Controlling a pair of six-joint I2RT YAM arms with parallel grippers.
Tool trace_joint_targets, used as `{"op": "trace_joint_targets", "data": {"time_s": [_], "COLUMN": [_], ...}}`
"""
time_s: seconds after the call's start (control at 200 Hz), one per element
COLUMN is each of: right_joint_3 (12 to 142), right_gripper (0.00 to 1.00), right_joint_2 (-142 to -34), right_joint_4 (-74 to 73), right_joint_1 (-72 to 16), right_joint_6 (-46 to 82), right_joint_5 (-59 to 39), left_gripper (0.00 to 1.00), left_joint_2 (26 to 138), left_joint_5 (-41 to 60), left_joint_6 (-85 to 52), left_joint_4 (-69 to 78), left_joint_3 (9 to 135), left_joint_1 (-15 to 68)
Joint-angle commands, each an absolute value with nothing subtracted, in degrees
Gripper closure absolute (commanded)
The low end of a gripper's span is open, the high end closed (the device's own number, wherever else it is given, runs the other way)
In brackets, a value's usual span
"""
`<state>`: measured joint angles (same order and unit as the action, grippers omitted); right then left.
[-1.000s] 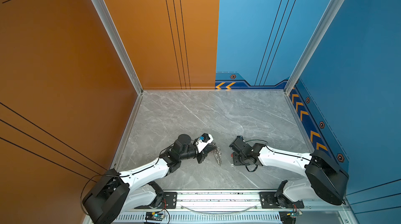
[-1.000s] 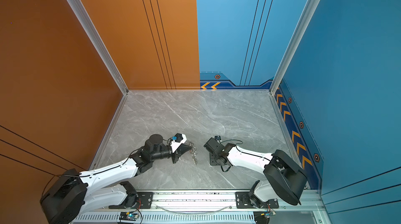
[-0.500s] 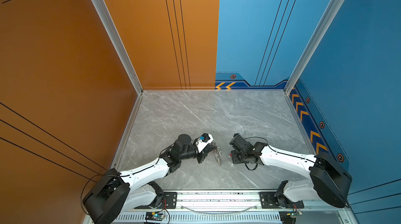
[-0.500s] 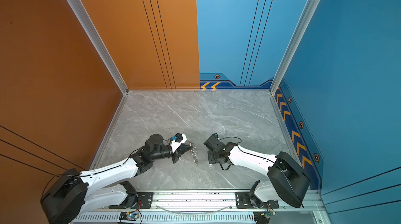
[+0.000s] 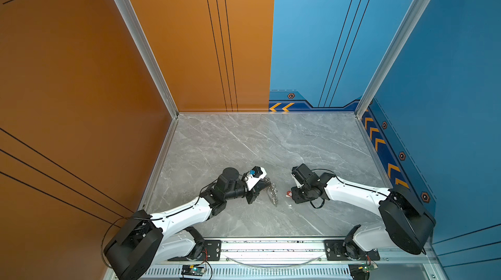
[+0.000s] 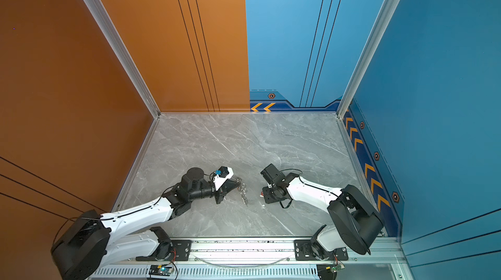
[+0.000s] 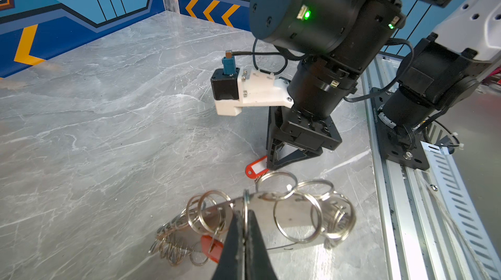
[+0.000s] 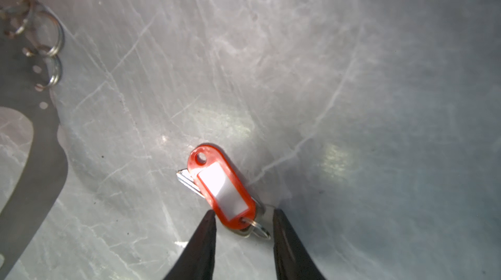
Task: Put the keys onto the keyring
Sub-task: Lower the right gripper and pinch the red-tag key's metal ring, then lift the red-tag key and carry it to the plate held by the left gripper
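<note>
The grey marbled desk [image 5: 244, 143] sits between orange and blue walls, and both arms reach in from the near edge. Around the middle of the near part, the left jaws are pressed fully together on the band of the keyring [image 7: 287, 205], with its silver rings spread beside them. This arm has stayed where it was during the last second. The right arm has shifted only a little and settled over the loose key [image 8: 221, 186], which lies flat on the desk just right of the keyring. The right jaws are partly open and stand one on each side of the key's ring end, not closed on it. I think the pick-up comes next. A second red-tagged key [image 7: 210, 246] sits among the rings; whether it is already threaded I cannot tell
</note>
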<state>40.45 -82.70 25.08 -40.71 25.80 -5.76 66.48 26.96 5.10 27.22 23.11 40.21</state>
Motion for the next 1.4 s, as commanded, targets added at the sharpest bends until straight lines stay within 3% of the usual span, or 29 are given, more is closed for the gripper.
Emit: {"op": "trace_joint_targets", "data": {"time_s": [0.0, 0.365, 0.881, 1.141, 1.396], "right_joint_3": [40.88, 42.09, 44.29, 45.06, 45.26], "right_gripper": [0.69, 0.80, 0.87, 0.98, 1.00], "right_joint_2": [-82.50, -81.21, -83.94, -83.79, -73.46], "right_joint_4": [26.75, 28.67, 30.49, 31.37, 29.45], "right_joint_1": [-41.10, -42.60, -43.14, -43.49, -43.73], "right_joint_6": [24.41, 24.81, 23.38, 23.20, 25.53], "right_joint_5": [-8.06, -5.21, -3.44, -2.08, -0.68], "left_gripper": [1.00, 1.00, 1.00, 1.00, 1.00], "left_joint_2": [67.09, 67.68, 67.65, 67.81, 67.85], "left_joint_5": [25.49, 25.70, 25.67, 25.83, 28.23], "left_joint_6": [5.98, 5.89, 5.80, 5.80, 6.41], "left_joint_4": [26.21, 26.19, 26.20, 26.19, 26.19], "left_joint_3": [24.03, 24.34, 24.34, 24.42, 24.32], "left_joint_1": [40.64, 40.69, 40.62, 40.63, 40.75]}}
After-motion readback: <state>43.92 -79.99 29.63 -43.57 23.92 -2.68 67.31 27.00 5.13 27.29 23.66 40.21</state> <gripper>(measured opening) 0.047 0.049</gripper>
